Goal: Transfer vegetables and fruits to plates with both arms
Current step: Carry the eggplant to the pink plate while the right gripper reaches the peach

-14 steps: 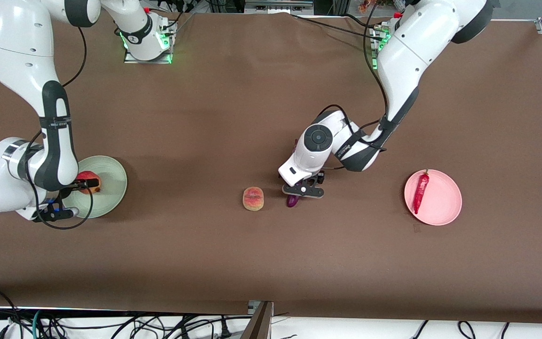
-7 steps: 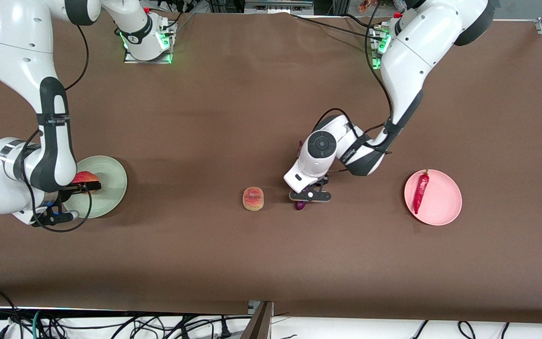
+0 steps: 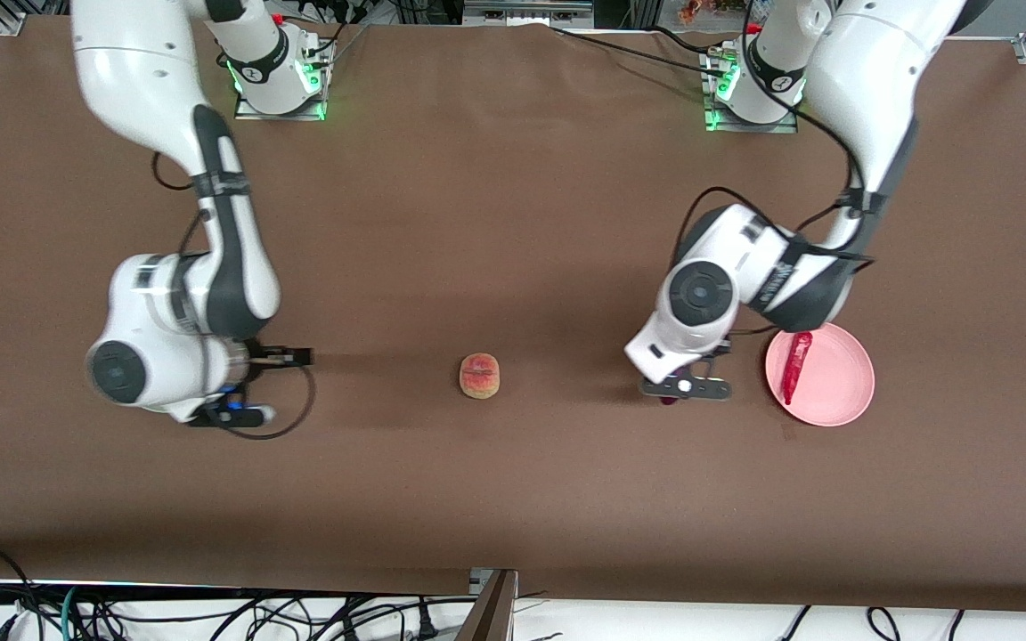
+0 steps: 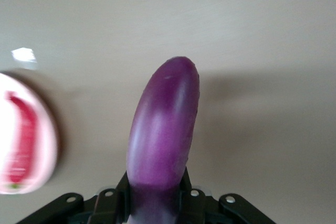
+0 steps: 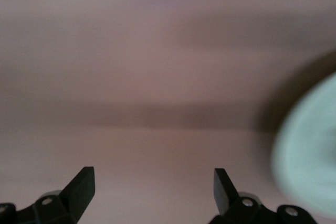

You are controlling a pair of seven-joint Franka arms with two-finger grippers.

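Resting on the brown counter [image 3: 513, 481] is a flattish pink-orange peach [image 3: 480, 375]. Just beside the pale pink round plate [image 3: 838, 378] with its red chili pepper [image 3: 794, 365], the left gripper [image 3: 685, 389] pinches a glossy purple eggplant [image 4: 164, 135]. The right gripper [image 5: 152, 184], fingers spread and empty, hangs over bare counter near the pale green plate [image 5: 310, 156].

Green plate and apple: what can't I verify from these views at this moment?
- Green plate: hidden under the right arm in the front view; only a blurred edge shows in the right wrist view.
- Apple: in no view, so whether it sits on that plate cannot be told.
- Eggplant: in the front view the left pincer covers all but its tip.
- Chili: blurred in the left wrist view.
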